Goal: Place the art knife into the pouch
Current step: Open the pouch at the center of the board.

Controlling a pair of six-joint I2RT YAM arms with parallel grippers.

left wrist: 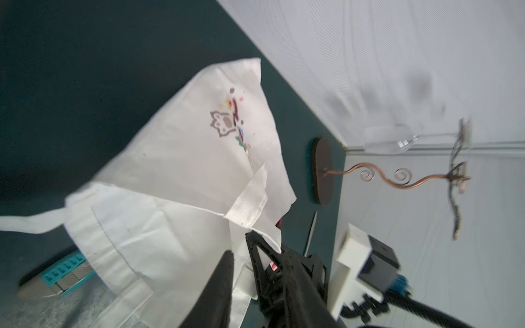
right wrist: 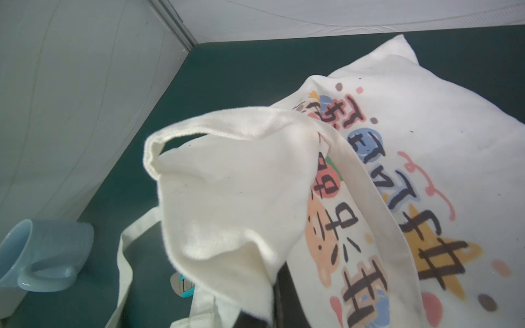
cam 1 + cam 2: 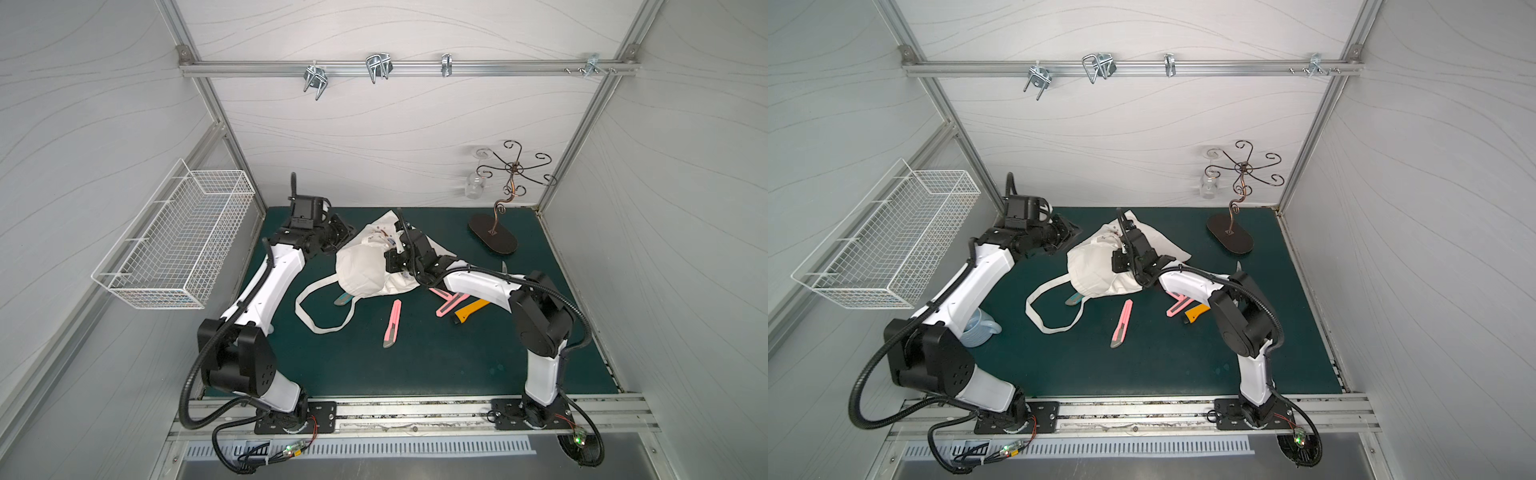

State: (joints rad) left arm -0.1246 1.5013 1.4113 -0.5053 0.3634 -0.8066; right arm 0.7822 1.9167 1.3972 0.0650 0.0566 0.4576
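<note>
The white pouch (image 3: 361,266) lies crumpled mid-mat, with its printed face (image 2: 397,176) up and one strap handle (image 3: 320,320) looped toward the front. My right gripper (image 3: 390,259) is shut on a lifted fold of the pouch's plain cloth (image 2: 227,198). My left gripper (image 1: 240,261) hovers at the pouch's back-left edge with its fingers slightly apart and white cloth showing in the gap. Several art knives lie loose. A pink one (image 3: 392,323) is in front, a teal one (image 3: 343,299) is half under the pouch, and pink (image 3: 451,301) and yellow (image 3: 469,311) ones are under my right arm.
A white wire basket (image 3: 174,249) hangs on the left wall. A copper scroll stand (image 3: 494,237) with a hanging glass (image 3: 473,185) stands at the back right. A pale blue mug (image 3: 978,328) sits beside my left arm. Metal hooks (image 3: 378,66) hang on the back rail.
</note>
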